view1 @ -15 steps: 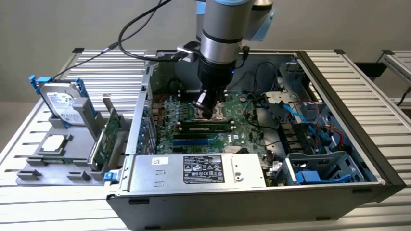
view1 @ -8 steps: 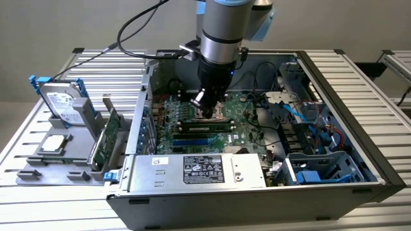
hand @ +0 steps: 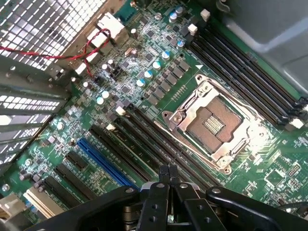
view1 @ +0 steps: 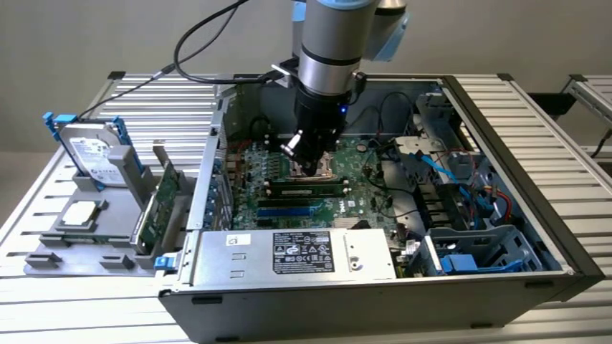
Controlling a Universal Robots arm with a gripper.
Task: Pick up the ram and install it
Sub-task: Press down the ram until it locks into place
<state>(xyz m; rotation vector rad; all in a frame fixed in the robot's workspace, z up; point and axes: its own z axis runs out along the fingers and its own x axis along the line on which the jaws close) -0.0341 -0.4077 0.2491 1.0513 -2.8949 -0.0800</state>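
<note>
Wrist view shows closed, empty fingers over the board

The gripper (hand: 168, 175) has its two fingertips pressed together with nothing between them, hanging above the black memory slots (hand: 144, 144) beside the bare CPU socket (hand: 216, 122). In the exterior view the gripper (view1: 304, 147) is down inside the open computer case (view1: 497, 107), just over the socket, and the ram (view1: 306, 190) appears to stand on edge in a slot just in front of the socket, nearer the power supply (view1: 297, 252). It is not in the gripper.

My reading is that the pick and the placing are done and the work is at the seating stage, or just beyond it. Any further push would call for the closed tips to bear squarely on the stick's top edge, straight down and evenly along its length, so that neither end rides up.

Whether the stick is fully home I cannot tell: its end latches are too small to make out. In the exterior view the arm covers part of the socket, and the fingertips' height above the board is hard to judge
</note>
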